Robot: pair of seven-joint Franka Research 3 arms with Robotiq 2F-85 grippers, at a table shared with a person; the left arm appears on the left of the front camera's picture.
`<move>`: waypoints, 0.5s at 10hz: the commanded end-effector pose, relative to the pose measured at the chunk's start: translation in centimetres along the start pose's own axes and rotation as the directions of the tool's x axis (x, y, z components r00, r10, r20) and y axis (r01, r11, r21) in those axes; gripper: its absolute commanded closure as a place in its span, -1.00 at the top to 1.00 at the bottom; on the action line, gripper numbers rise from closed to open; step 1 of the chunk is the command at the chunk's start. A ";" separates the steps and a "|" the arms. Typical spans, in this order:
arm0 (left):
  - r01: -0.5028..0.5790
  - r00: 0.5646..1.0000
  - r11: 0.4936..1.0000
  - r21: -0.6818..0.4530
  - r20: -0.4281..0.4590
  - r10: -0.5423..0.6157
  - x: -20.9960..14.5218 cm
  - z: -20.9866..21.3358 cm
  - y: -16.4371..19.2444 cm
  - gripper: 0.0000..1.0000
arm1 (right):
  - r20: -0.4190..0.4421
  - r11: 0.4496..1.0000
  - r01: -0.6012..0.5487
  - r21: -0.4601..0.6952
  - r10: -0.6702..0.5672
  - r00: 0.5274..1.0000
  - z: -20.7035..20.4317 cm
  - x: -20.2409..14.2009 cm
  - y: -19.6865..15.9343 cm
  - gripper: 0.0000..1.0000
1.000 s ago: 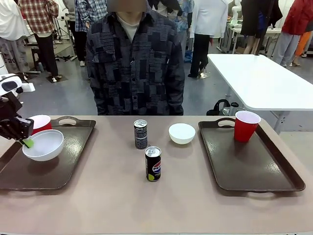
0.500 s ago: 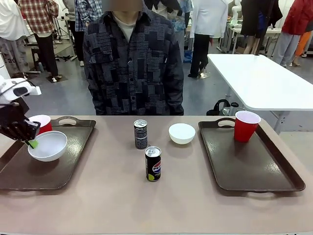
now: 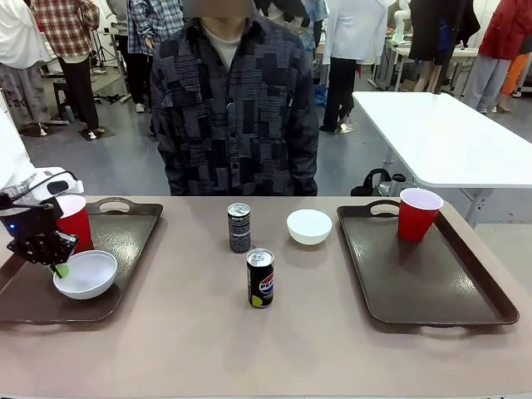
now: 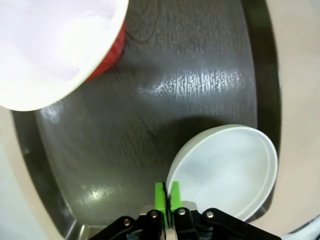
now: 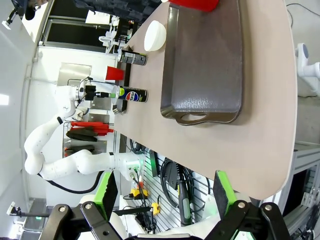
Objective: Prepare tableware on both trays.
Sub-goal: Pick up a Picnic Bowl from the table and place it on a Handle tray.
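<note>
Left wrist view: left jaws pinch white bowl (image 4: 225, 170) rim; thin edge grip may slip, bowl tips. Right jaws open.

The left tray (image 3: 125, 237) is showing a glossy dark brown face with a fine pebbled grain, glare breaking up across it; the right tray (image 3: 416, 274) is gleaming likewise. The bowl on the left tray (image 3: 86, 274) and the bowl on the table (image 3: 309, 226) are looking smooth, white and faintly shiny; the left red cup (image 3: 75, 223) and the right red cup (image 3: 418, 214) are looking like glossy plastic. The Pepsi can (image 3: 260, 278) and the other can (image 3: 239, 228) are showing bright metal tops over dark printed sides; the table (image 3: 208, 341) is lying matt, smooth and beige
</note>
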State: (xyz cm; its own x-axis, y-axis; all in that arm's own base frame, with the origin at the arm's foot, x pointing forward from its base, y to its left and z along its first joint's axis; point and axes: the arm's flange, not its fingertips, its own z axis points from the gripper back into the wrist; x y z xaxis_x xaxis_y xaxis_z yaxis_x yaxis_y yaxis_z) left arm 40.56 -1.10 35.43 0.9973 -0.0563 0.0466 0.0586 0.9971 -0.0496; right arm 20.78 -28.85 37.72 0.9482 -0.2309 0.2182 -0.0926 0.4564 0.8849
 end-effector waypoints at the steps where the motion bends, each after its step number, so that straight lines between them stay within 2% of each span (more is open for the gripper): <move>1: -0.022 1.000 0.999 0.028 0.002 0.022 0.6 0.3 -0.3 -0.92 | 0.004 1.000 -0.005 0.008 0.005 1.000 0.0 0.0 0.0 1.00; 2: -0.017 1.000 1.000 0.023 -0.002 0.017 0.6 0.5 -0.3 0.27 | 0.004 1.000 -0.005 0.008 0.005 1.000 0.0 0.0 0.0 1.00; 3: -0.020 1.000 1.000 0.019 -0.004 0.020 0.4 0.5 -0.4 0.27 | 0.004 1.000 -0.005 0.008 0.005 1.000 0.0 0.0 0.0 1.00; 4: -0.015 1.000 1.000 0.024 -0.010 0.015 0.3 0.7 -0.4 1.00 | 0.004 1.000 -0.005 0.008 0.005 1.000 0.0 0.0 0.0 1.00; 5: 0.001 0.998 1.000 0.027 -0.058 0.000 0.0 1.4 -0.4 -0.44 | 0.004 1.000 -0.005 0.008 0.005 1.000 0.0 0.0 0.0 1.00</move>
State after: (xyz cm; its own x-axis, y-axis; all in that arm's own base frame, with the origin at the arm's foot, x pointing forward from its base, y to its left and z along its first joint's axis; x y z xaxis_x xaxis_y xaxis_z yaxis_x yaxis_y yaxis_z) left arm 40.76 -1.24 35.81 0.9977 -0.0607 0.0302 0.0622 0.9968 -0.0504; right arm 20.77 -28.85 37.72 0.9482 -0.2309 0.2183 -0.0925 0.4564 0.8849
